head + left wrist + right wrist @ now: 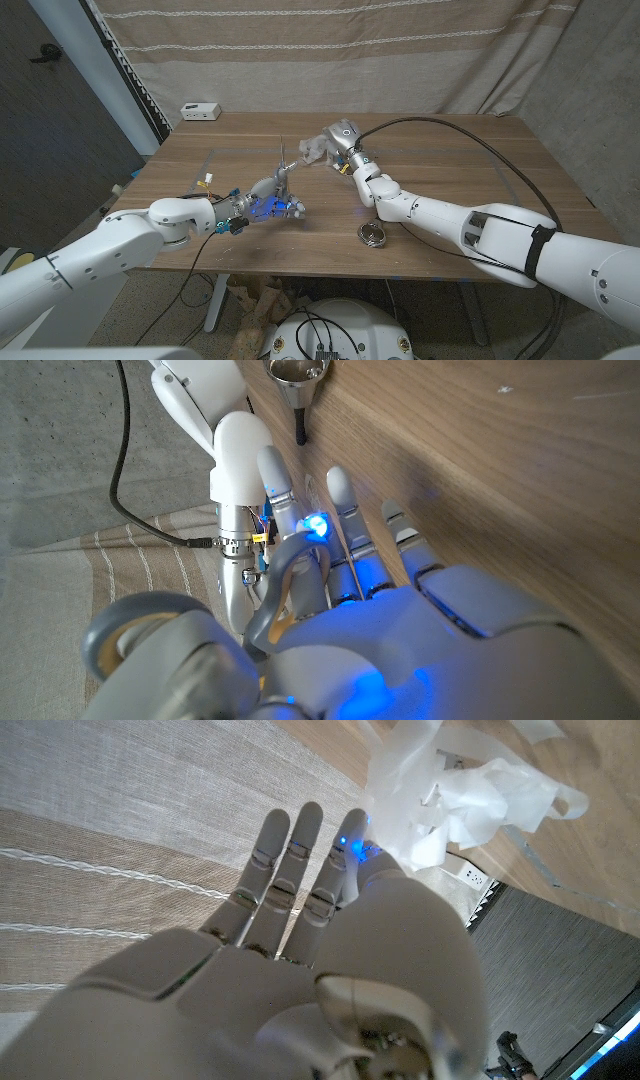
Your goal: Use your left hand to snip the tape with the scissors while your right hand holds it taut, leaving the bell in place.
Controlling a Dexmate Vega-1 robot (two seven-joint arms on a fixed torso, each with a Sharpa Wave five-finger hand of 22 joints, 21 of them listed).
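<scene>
The left hand (268, 203) hovered low over the middle of the wooden tabletop (450, 190), its fingers curled through the grey handles of the scissors (281, 172). The blades rose from that grip toward the tape (312, 150). In the left wrist view the scissor handle loops showed against the palm, lit blue by the hand's own light.

The right hand (335, 145) was raised above the far middle of the tabletop and pinched a crumpled wad of clear tape between thumb and a finger. In the right wrist view its other fingers (290, 860) stood straight and close together, and the bunched, whitish tape sat just past the thumb.

The bell (374, 236), a small metal dome, sat on the tabletop near the front edge, below the right forearm and well apart from both hands. A white box (200, 111) lay at the far left corner.
</scene>
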